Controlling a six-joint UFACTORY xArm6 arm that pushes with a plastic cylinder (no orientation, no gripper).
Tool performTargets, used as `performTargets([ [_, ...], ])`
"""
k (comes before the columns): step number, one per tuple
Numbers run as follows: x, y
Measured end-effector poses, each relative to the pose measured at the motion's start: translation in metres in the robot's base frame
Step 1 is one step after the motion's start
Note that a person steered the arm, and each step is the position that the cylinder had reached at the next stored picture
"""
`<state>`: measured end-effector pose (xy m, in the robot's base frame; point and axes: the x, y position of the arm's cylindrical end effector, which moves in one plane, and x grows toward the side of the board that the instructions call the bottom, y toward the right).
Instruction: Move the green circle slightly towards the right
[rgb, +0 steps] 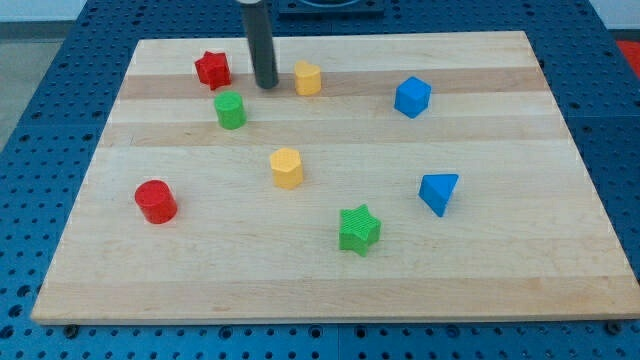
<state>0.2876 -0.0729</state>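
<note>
Starting nearest the view's bottom: green star (359, 229) sits on the wooden board (480, 280), blue triangular block (439, 191) up to its right, red cylinder (155, 201) far over at the view's left. Mid-board, a yellow hexagonal block (286, 167). Farther back, the green circle (230, 110) at upper left, blue cube (411, 96) at upper right. Back row: red star (212, 69), yellow heart-shaped block (307, 77). Rod stands upright, dropping in from the view's top; my tip (265, 86) sits between red star and that yellow block, just up-right of the green circle, not touching it. No jaws on this rod, nothing held.
</note>
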Motion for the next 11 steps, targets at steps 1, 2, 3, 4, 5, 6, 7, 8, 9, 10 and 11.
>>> performTargets([
  [1, 0.000, 0.084],
  [2, 0.002, 0.109],
  [3, 0.031, 0.109],
  [4, 0.063, 0.088],
  [5, 0.094, 0.031],
  [6, 0.103, -0.053],
  [7, 0.080, -0.104],
  [8, 0.062, -0.082],
  [9, 0.062, -0.075],
  [10, 0.094, -0.085],
  [11, 0.108, -0.068],
])
